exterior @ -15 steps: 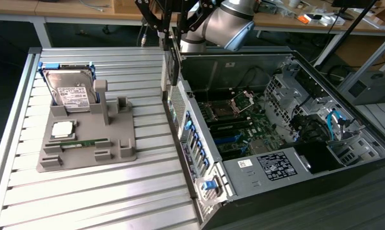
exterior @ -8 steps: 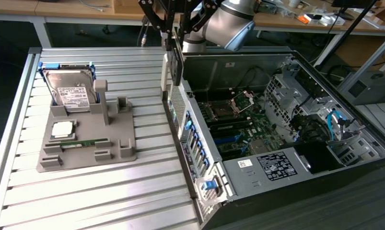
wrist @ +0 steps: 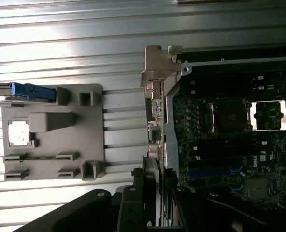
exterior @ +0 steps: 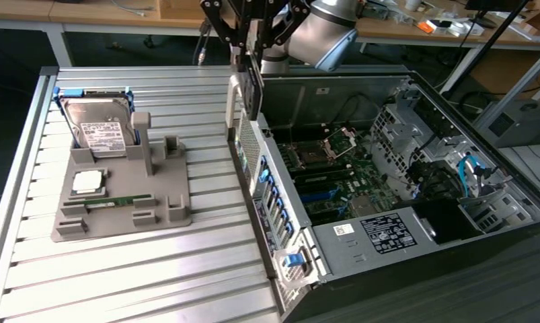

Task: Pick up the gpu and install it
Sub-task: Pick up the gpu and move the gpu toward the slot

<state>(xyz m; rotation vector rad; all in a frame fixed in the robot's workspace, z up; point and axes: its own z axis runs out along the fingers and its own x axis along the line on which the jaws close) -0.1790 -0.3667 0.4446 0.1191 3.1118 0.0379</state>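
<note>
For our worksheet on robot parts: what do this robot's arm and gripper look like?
The arm has a smooth, rounded silver-grey joint housing. The gripper is matte black, built of thin angular linkage bars narrowing to slim jaws; the wrist view shows small bolt heads on its body. No markings can be made out on either.

gripper [wrist: 160, 180] clamped on gpu [wrist: 156, 113], card edge-on | silver bracket [wrist: 158, 65] out beyond fingertips [wrist: 149, 180] | grey fixture [wrist: 51, 130] one side of fingers, motherboard [wrist: 230, 140] the other
</note>
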